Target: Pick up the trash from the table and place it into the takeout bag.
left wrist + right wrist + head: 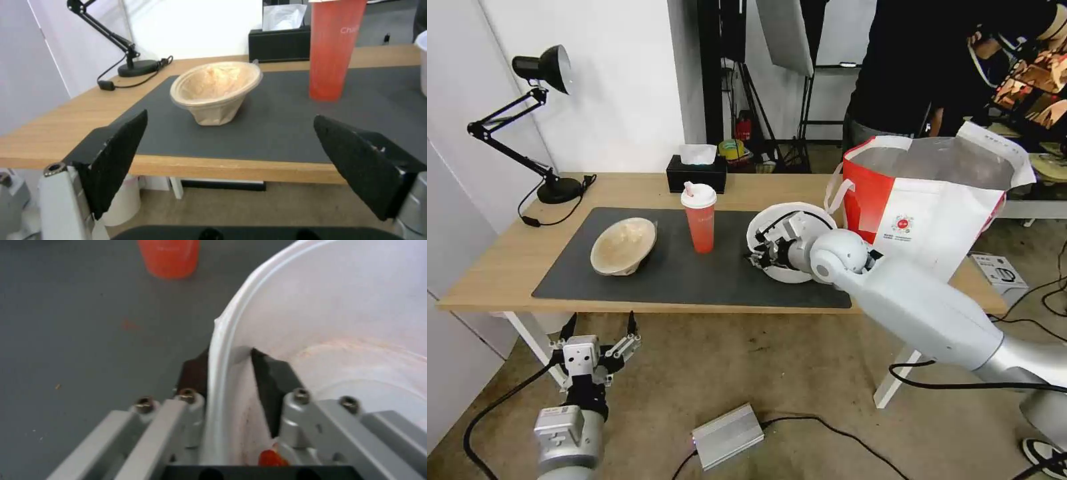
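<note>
You have the white plastic bowl [787, 241] right of centre in the head view, on the dark grey mat [694, 267], with your right gripper [762, 257] closing on its near-left rim; in the right wrist view the two dark fingers [267, 380] straddle the bowl's wall [222, 373], one inside and one outside, and a red scrap [270, 458] sits low by the gripper body. Just left of the bowl stands the red drink cup [700, 217], upright with its white lid on. Further left, the beige paper-pulp bowl [624, 245] sits open side up on the mat. The takeout bag [934, 200] stands open at the right end of the table [514, 260], near the white bowl. Your left gripper [599, 328] hangs at lower left, below the table edge, jaws spread wide. The tissue box [696, 172] and desk lamp [540, 120] sit toward the frame's top.
</note>
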